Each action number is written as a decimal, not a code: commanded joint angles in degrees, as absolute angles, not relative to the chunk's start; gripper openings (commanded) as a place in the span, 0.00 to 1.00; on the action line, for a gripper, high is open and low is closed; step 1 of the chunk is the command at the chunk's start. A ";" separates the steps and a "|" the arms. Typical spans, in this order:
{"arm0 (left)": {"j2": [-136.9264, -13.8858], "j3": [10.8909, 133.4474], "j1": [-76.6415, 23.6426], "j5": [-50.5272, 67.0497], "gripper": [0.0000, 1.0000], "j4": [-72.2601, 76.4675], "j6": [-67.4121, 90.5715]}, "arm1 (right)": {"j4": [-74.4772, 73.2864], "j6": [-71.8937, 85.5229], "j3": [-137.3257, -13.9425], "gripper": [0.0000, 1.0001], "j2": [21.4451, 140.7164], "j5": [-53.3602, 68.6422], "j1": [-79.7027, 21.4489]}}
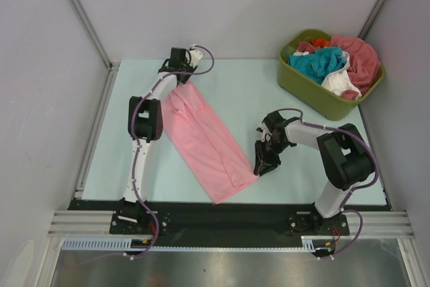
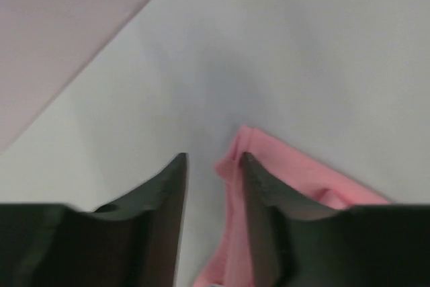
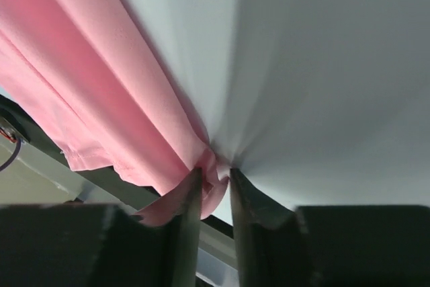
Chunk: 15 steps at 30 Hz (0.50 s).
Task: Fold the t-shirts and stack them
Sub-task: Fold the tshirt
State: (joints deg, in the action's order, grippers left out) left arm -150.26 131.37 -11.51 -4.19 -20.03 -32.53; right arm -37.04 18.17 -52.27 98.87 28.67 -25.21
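Light pink t-shirt (image 1: 205, 142): soft smooth cloth, folded into long diagonal strip, flat on pale table (image 1: 269, 99). Left gripper (image 2: 211, 159): jaws spread, hem corner touching one finger. Right gripper (image 3: 215, 173): releasing bunched near corner. Olive-green plastic tub (image 1: 312, 92) at far right corner, holding crumpled heap of t-shirts (image 1: 322, 64).

Top external: set high at the near side; the whole worktop (image 1: 255, 92) is looked down on from afar.
Left wrist: mounted behind the left pincer (image 2: 213, 159); the worktop is viewed closely.
Right wrist: mounted behind the right pincer (image 3: 215, 173); aimed closely at the near edge.
Shared: the light pink t-shirt (image 1: 201, 132) is seen in all three.
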 commanded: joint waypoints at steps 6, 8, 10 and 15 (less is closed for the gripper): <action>-142.22 132.29 -10.99 -4.31 0.72 -17.75 -29.45 | -42.89 16.00 -56.85 0.34 95.98 18.46 -21.62; -137.93 131.40 -10.99 -1.94 0.73 -19.85 -27.52 | -42.46 15.74 -58.18 0.34 95.10 17.15 -21.62; -134.41 129.65 -10.99 4.43 0.73 -24.05 -25.76 | -42.01 15.12 -58.97 0.34 94.57 16.61 -22.14; -115.55 113.80 -11.86 23.62 0.65 -32.68 -24.60 | -38.94 15.91 -55.82 0.39 91.06 17.14 -23.37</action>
State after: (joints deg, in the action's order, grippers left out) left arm -132.03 121.21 -11.05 8.54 -27.18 -26.46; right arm -40.64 16.29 -56.71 94.85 18.41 -22.41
